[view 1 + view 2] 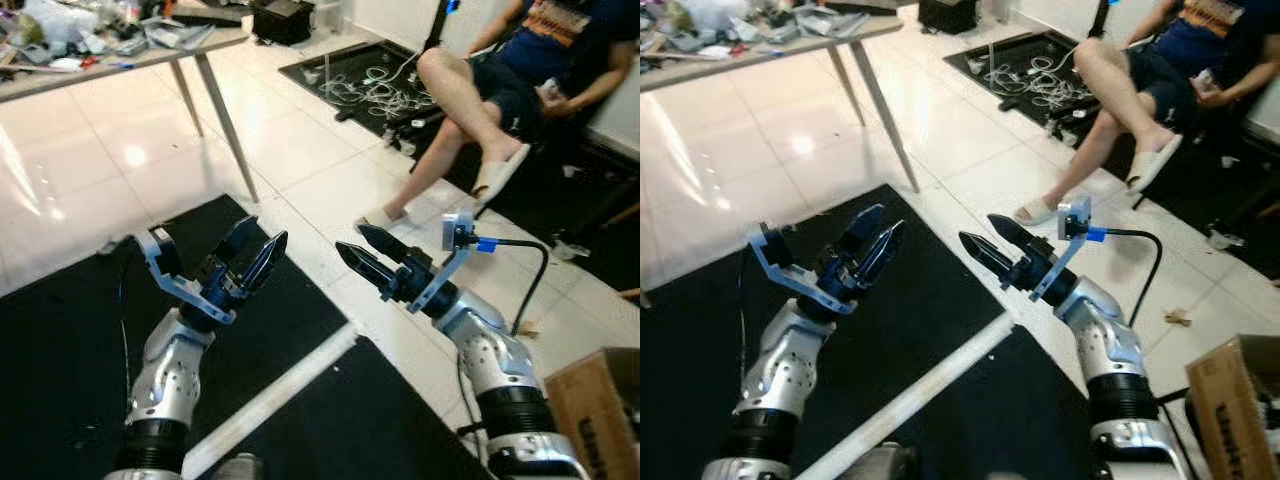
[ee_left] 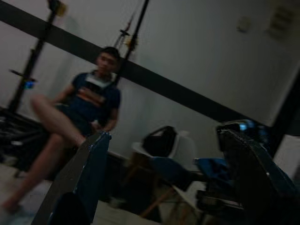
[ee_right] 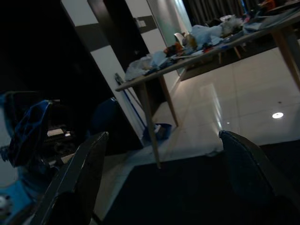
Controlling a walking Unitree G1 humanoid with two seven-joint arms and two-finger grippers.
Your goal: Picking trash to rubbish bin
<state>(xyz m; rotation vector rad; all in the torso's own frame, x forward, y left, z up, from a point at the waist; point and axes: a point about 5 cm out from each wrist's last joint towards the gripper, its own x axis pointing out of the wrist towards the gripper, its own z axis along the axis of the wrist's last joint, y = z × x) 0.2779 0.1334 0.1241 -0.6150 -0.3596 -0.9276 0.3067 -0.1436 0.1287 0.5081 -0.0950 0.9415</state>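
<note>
Two empty, splayed hands [image 1: 255,255] [image 1: 362,252], trash perhaps unseen.

A small tan scrap [image 1: 1177,317] lies flat on the white tiled floor [image 1: 970,150]. A pale crumpled piece [image 1: 1225,240] lies farther off on the same tiles. Near the tan scrap stands a brown cardboard box [image 1: 600,410], dark print on its side.

We stand over two mats [image 1: 60,340] on the floor [image 1: 300,150], a strip of floor between them. A table [image 1: 110,60] stands ahead to our left, clutter [image 1: 70,25] along its top. A person [image 1: 520,80] sits ahead to our right, cables [image 1: 380,85] on a mat before them. A box [image 1: 600,400] sits at our near right.
</note>
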